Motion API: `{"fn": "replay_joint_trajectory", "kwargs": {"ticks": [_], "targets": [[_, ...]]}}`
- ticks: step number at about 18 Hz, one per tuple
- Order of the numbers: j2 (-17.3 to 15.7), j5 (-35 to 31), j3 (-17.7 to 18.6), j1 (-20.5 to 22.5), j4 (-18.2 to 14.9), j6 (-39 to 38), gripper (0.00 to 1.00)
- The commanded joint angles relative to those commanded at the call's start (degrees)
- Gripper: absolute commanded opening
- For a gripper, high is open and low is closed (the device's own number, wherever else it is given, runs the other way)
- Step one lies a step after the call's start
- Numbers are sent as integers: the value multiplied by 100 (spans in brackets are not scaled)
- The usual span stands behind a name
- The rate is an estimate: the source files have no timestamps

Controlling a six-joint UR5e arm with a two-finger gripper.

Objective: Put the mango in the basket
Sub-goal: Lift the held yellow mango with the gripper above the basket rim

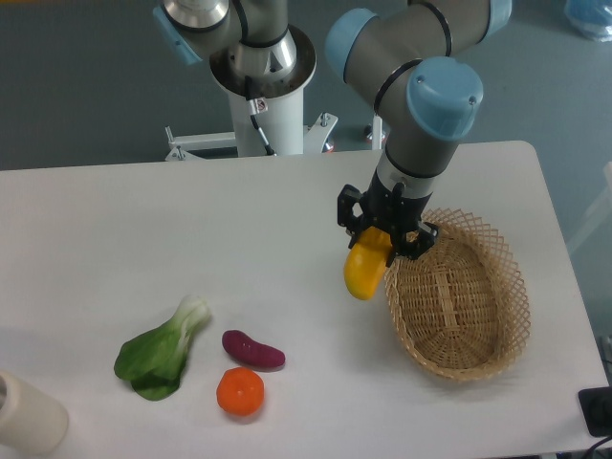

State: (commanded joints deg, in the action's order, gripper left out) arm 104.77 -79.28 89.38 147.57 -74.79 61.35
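Observation:
The mango [364,269] is a smooth yellow oblong fruit with an orange tinge. My gripper [382,235] is shut on its upper end and holds it in the air, hanging down. It hangs just left of the basket's near-left rim. The basket [459,296] is an oval tan wicker one with an open-weave rim, standing on the right part of the white table, with nothing inside it. The gripper's fingers are partly hidden behind the mango and the black gripper body.
A round orange fruit [240,392], a purple oblong vegetable [252,350] and a green leafy bok choy [161,350] lie at the front left. A cream cylinder [27,416] stands at the front left corner. The robot's base [262,86] stands behind the table.

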Motion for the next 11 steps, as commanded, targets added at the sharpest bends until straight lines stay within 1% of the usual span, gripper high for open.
{"fn": "replay_joint_trajectory", "kwargs": {"ticks": [7, 9, 11], "targets": [[0, -9, -9, 70, -17, 17, 48], [0, -18, 9, 149, -26, 227, 48], [-44, -27, 70, 316, -44, 631, 48]]}}
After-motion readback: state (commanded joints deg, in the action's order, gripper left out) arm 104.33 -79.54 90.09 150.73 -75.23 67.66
